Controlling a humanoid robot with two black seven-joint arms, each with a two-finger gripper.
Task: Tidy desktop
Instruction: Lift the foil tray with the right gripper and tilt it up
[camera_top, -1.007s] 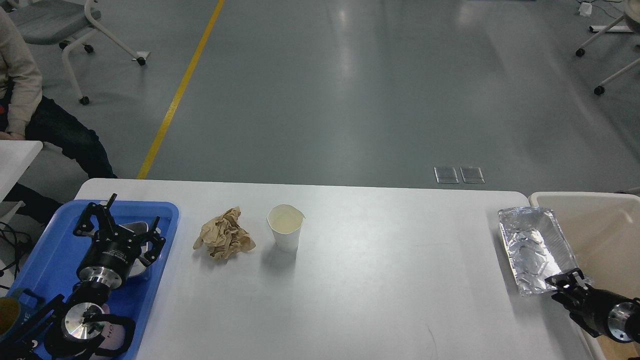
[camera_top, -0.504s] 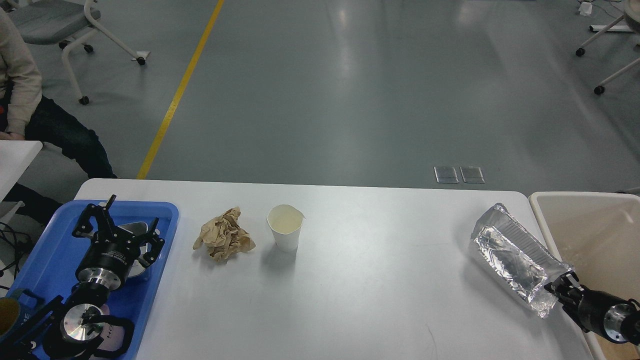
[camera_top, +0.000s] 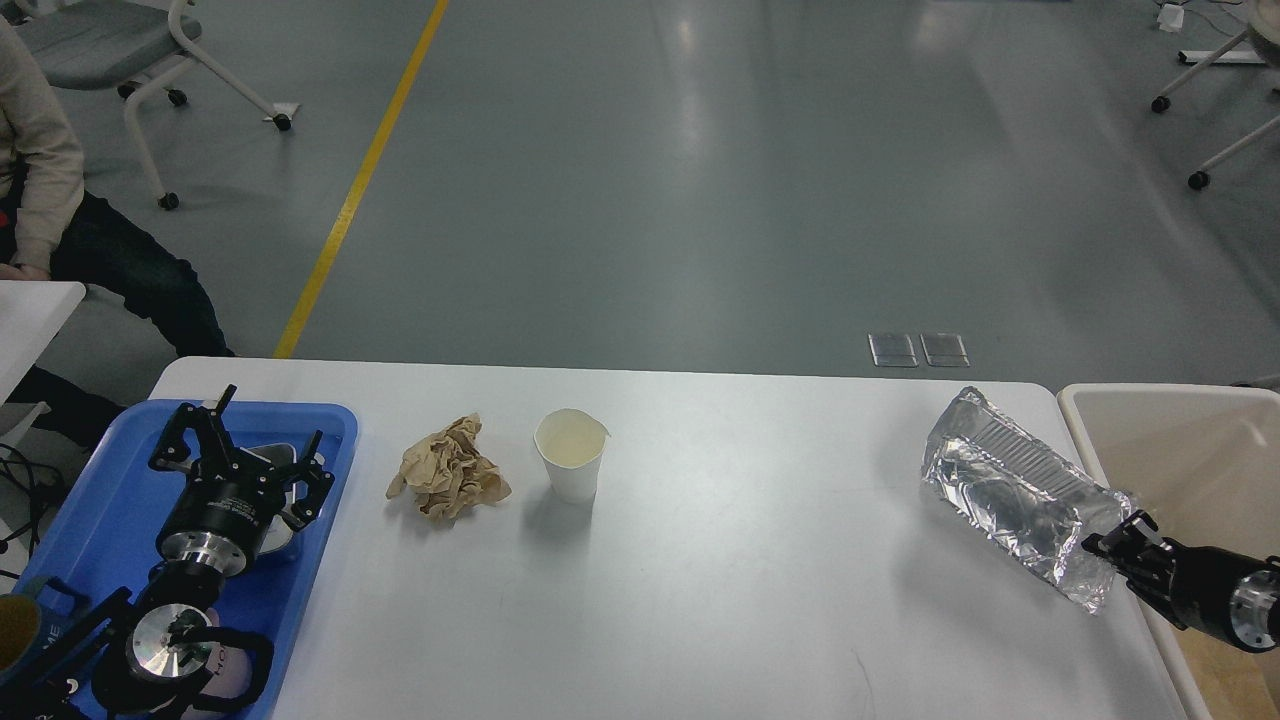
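Note:
The white desktop (camera_top: 720, 560) carries a crumpled brown paper ball (camera_top: 447, 469) and an upright white paper cup (camera_top: 571, 454) left of centre. My right gripper (camera_top: 1115, 547) is shut on the near end of a silver foil tray (camera_top: 1015, 493) and holds it tilted above the desktop's right side, beside the beige bin (camera_top: 1190, 440). My left gripper (camera_top: 245, 448) is open, its fingers spread above a metal item lying in the blue tray (camera_top: 100, 500) at the left edge.
A seated person (camera_top: 60, 220) and wheeled chairs are beyond the far left of the desktop. A second white table's corner (camera_top: 30, 310) is at the left. A yellow floor line (camera_top: 360, 180) runs away from the desktop. Dark cables hang at the left edge.
My right gripper has lifted the foil tray off the desktop and tilted it, swinging its far end left and up. My left gripper has hardly moved.

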